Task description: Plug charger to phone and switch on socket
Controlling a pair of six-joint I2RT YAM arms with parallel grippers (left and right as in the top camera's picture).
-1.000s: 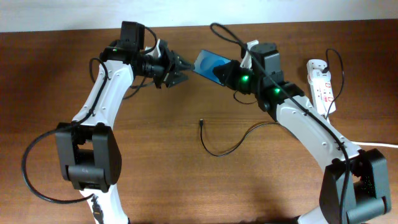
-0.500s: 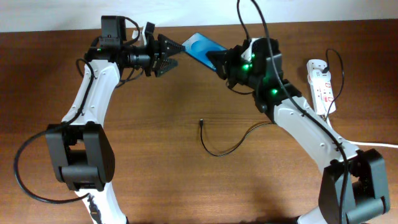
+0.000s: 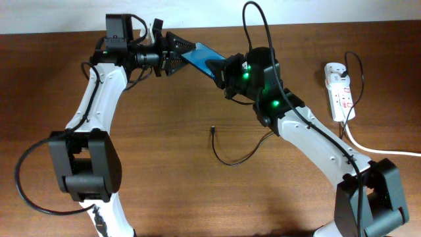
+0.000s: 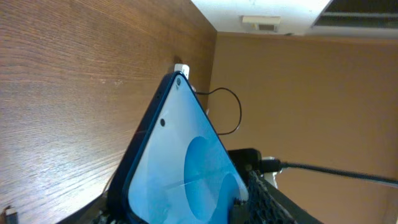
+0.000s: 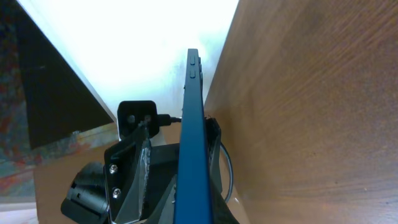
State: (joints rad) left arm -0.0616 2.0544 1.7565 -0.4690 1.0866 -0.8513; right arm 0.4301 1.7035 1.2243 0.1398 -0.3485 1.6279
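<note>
The phone [image 3: 199, 56] is held in the air over the far middle of the table, blue screen up. My right gripper [image 3: 221, 70] is shut on its right end; the right wrist view shows the phone [image 5: 194, 118] edge-on between the fingers [image 5: 189, 208]. My left gripper [image 3: 179, 52] is open, with the phone's left end between its fingers. The left wrist view shows the screen [image 4: 186, 155] filling the gap between the jaws [image 4: 180, 213]. The charger lies loose on the table, its tip [image 3: 213, 129] pointing away. The socket [image 3: 339, 89] lies at the far right.
A thick white cord [image 3: 385, 151] runs from the socket off the right edge. A thin black cable loops above the socket [image 3: 354, 62]. Both arm bases stand at the near edge, and the right arm's black cable arcs over the far edge [image 3: 253, 20].
My right gripper has carried the phone to the left. My left gripper swung back and left, then the phone's end came in between its fingers. The charger has not moved.
</note>
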